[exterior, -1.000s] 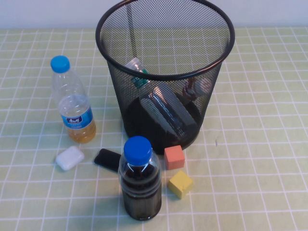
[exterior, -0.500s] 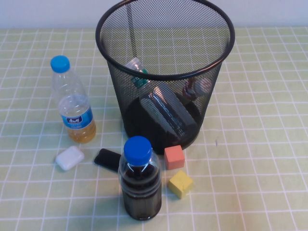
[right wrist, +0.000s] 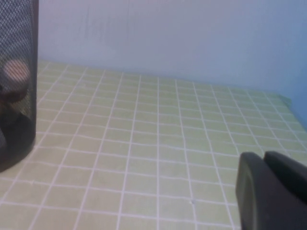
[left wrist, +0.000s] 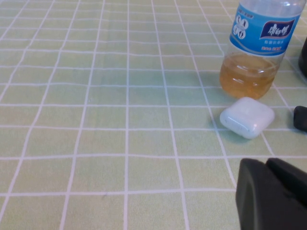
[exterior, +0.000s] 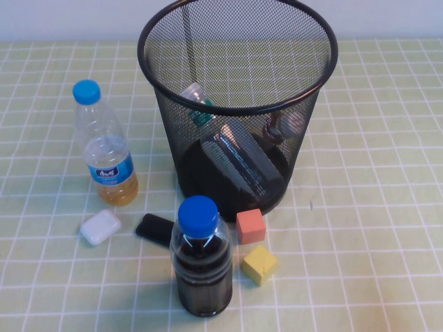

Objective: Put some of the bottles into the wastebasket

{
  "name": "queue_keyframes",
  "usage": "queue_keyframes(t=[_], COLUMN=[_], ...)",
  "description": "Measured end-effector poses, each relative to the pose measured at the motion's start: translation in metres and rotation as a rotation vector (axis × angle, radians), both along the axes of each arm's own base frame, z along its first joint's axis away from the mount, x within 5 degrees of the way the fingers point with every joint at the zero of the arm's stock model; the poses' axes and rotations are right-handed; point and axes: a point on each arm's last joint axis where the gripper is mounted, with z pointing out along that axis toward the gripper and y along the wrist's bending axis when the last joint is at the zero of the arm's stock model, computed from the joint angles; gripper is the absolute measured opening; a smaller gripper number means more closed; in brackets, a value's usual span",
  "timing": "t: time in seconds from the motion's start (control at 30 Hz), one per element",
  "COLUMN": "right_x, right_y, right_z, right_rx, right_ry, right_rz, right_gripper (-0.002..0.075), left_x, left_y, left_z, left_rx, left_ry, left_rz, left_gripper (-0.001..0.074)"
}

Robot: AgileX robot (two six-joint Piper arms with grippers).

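Two clear bottles are lying inside the wastebasket (exterior: 166, 41), the large black mesh bin standing at the far centre of the table (exterior: 374, 207). The one with the white-and-green label (exterior: 197, 104) is leaning against the left inner wall, and the smaller rounded one (exterior: 280, 126) is resting low on the right, beside a dark flat object (exterior: 242, 162) whose nature cannot be told. That part of the task is judged done — the bottles are being kept where the mesh walls stop them rolling.

Outside, the tall blue-capped bottle (exterior: 104, 149) with amber liquid is standing upright left of the bin, the dark blue-capped bottle (exterior: 201, 259) near the front edge. A white case (exterior: 100, 227) and a black object (exterior: 154, 228) are lying between them, an orange cube (exterior: 250, 226) and a yellow cube (exterior: 259, 264) right of the dark bottle.

Neither arm is being shown from above. The left gripper (left wrist: 276, 194) is being held low over the table near the white case; the right gripper (right wrist: 273, 189) is hanging right of the bin. The left one looks parked, the right one is moving — whether their fingers are apart or together cannot be told
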Motion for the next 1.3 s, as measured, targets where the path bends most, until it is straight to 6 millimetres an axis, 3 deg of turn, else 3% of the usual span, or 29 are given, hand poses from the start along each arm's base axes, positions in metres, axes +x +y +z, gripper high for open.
queue_keyframes(t=[0.23,0.33,1.3], right_x=[0.006,0.005,0.004], right_y=[-0.004,-0.005,-0.008], right_z=[-0.057,-0.066,-0.066], right_rx=[-0.007,0.011,0.071], right_ry=[0.154,0.220,0.216], right_rz=[-0.068,-0.086,-0.139], right_gripper=[-0.0010,-0.0010,-0.0010], left_x=[0.000,0.000,0.000], left_y=[0.000,0.000,0.000], left_z=[0.000,0.000,0.000], left_rx=[0.000,-0.002,-0.002], left_ry=[0.000,0.000,0.000], left_rz=[0.000,0.000,0.000], left_gripper=[-0.0004,-0.0004,-0.0005])
